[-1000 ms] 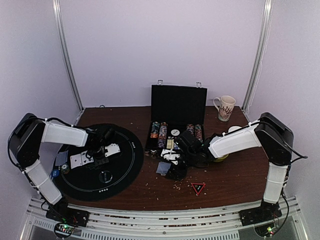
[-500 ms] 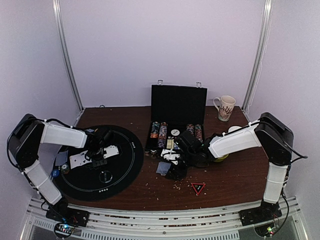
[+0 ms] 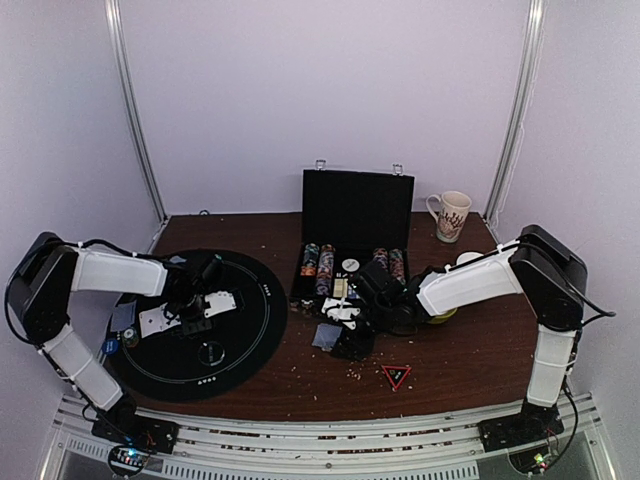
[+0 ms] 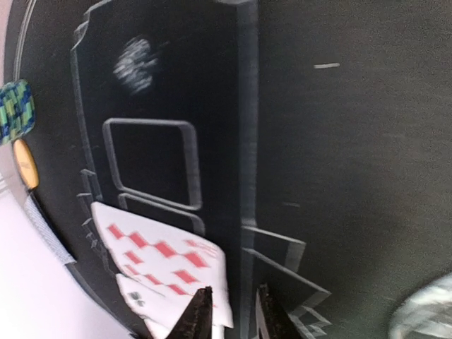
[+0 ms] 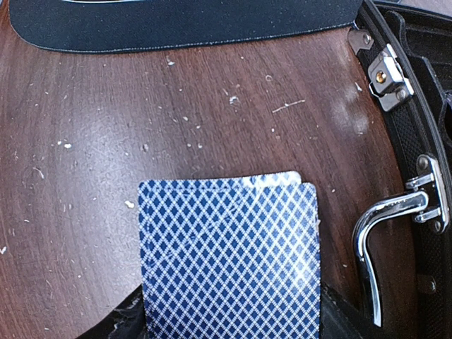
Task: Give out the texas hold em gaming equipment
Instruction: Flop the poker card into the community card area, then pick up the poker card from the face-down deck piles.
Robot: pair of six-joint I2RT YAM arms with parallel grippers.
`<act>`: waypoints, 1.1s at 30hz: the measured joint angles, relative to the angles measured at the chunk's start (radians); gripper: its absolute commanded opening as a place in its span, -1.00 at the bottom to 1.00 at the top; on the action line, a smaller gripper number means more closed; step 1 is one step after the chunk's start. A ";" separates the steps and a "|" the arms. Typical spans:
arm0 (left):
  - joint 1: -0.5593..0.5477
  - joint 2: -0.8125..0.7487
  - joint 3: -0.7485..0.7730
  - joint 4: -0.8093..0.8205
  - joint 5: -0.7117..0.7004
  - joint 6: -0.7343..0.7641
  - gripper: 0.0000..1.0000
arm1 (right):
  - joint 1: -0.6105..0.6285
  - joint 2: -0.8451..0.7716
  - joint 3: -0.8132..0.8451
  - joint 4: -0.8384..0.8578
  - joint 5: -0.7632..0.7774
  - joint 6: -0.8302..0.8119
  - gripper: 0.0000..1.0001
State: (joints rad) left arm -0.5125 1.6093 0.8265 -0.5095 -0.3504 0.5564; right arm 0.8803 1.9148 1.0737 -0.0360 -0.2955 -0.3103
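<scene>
My left gripper [image 3: 193, 297] hovers low over the black round mat [image 3: 250, 335]. In the left wrist view its fingertips [image 4: 199, 316] stand a little apart, empty, beside face-up cards with red diamonds [image 4: 162, 258] lying on the mat; these show white from above [image 3: 160, 318]. My right gripper [image 3: 348, 338] is shut on the blue-backed deck of cards [image 5: 229, 254], held just above the wooden table beside the case. A blue-green chip [image 4: 15, 116] and an orange chip [image 4: 27, 164] lie at the mat's edge. A clear disc [image 3: 211, 351] lies on the mat.
The open black chip case [image 3: 357, 210] stands at the back centre with rows of chips [image 3: 318, 262]; its metal handle [image 5: 374, 233] is right of the deck. A patterned mug [image 3: 450, 215] stands back right. A red triangle [image 3: 396, 376] lies near the front. Crumbs litter the table.
My left arm has drawn back a little to the left over the mat; the cards stay where they lie. The right arm and the deck have not moved.
</scene>
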 measured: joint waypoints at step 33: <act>-0.181 0.231 -0.011 0.826 1.019 -1.266 0.15 | 0.000 -0.006 -0.024 0.043 0.005 0.024 0.44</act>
State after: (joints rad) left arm -0.6933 1.8400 0.8150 0.3164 0.6685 -0.7101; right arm 0.8806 1.9091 1.0496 0.0071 -0.2909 -0.2863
